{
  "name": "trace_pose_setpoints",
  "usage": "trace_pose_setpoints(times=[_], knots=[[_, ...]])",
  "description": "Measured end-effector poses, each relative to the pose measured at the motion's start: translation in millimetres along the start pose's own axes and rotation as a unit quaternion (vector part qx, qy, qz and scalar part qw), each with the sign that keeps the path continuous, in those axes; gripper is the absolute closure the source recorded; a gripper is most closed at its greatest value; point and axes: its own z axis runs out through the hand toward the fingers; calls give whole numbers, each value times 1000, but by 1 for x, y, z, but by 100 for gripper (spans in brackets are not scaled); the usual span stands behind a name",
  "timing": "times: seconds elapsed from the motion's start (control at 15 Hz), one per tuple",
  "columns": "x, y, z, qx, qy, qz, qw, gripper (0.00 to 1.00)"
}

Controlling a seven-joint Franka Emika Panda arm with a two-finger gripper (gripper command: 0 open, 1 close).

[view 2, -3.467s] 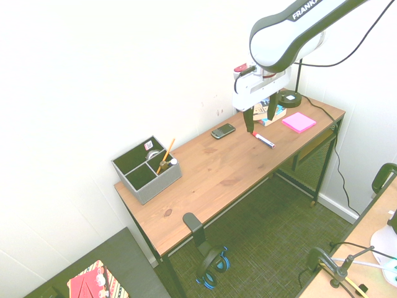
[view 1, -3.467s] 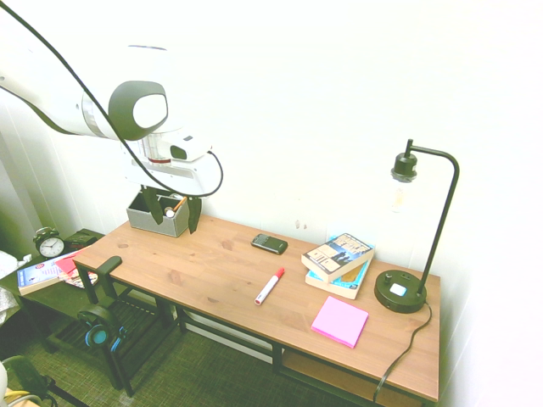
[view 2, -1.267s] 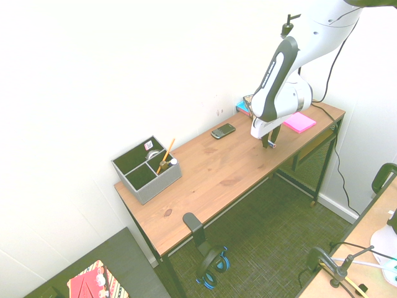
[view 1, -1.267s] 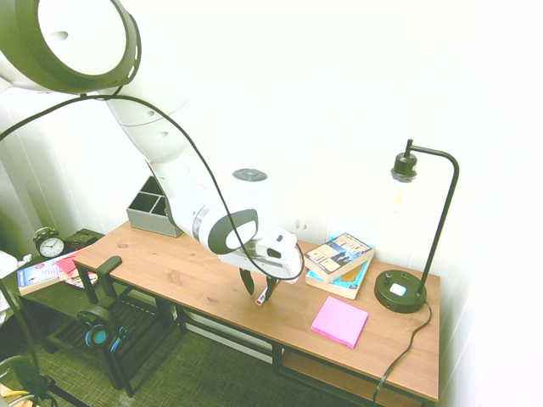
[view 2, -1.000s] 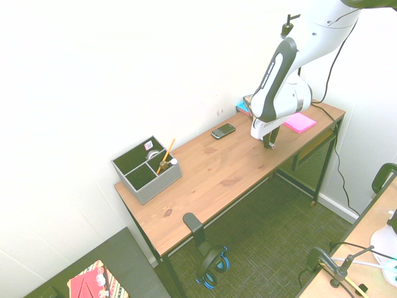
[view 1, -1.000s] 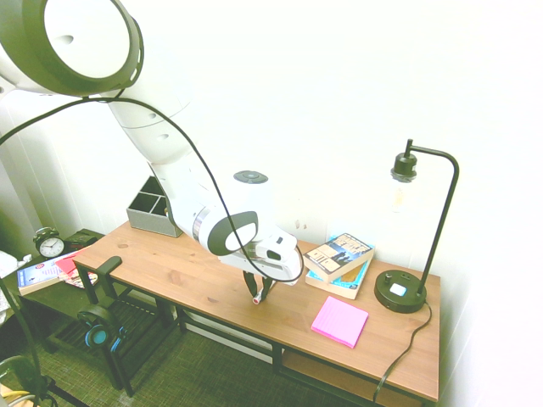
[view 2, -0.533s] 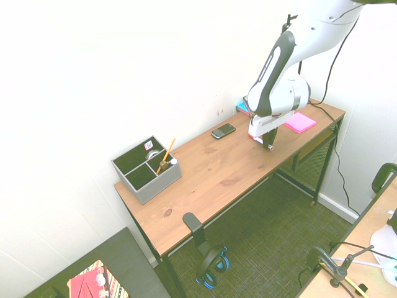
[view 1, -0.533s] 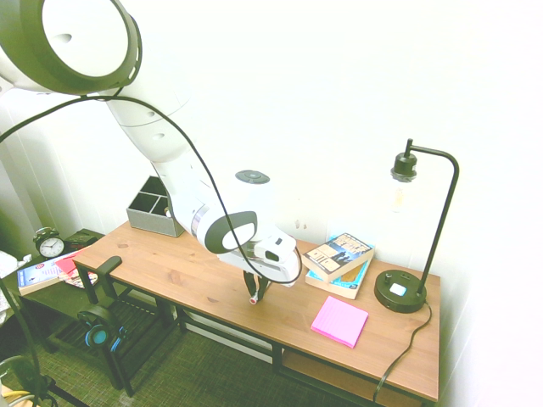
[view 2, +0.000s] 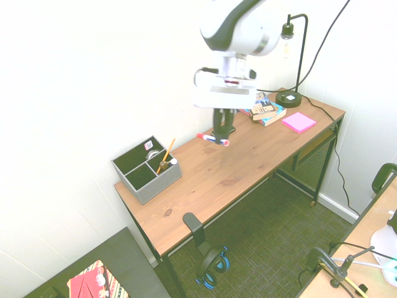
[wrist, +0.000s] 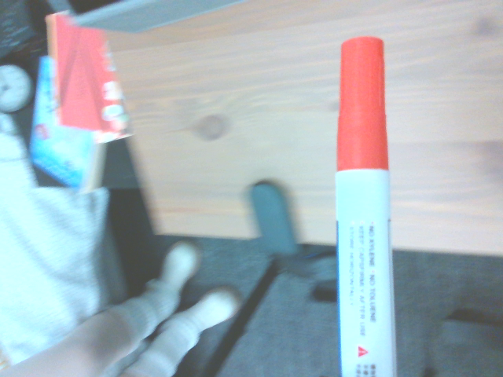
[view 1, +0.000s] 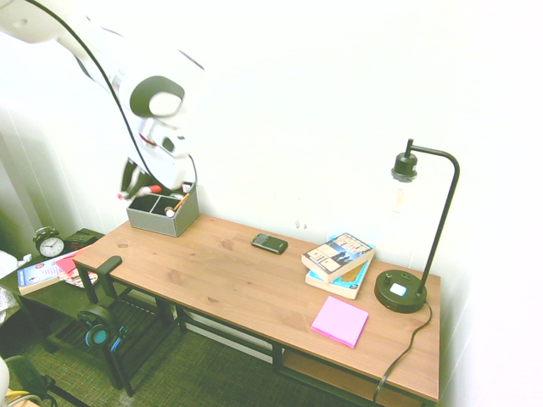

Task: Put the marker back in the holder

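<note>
Marker [view 2: 213, 138], red-capped, is clamped crosswise in the gripper [view 2: 221, 135], lifted well clear of the desk [view 2: 229, 174] above its middle. The holder [view 2: 147, 169] sits at the desk's far corner against the wall, pens standing in one compartment. At the opposite end are books [view 1: 339, 264], a pink notepad [view 1: 339, 321] and a lamp [view 1: 420, 237].

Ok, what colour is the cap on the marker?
Red, on the white marker; clearest in the wrist view.
</note>
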Motion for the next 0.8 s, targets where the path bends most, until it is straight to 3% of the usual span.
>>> trace_pose_setpoints(times=[0.13, 0.27, 0.53, 0.8], knots=[[-31, -42, -10, 8, -43, 31, 999, 100], [-22, -81, 8, 9, -83, 76, 994, 100], [52, -124, 75, 6, -155, 156, 976, 100], [93, -142, 93, 17, -179, 187, 966, 100]])
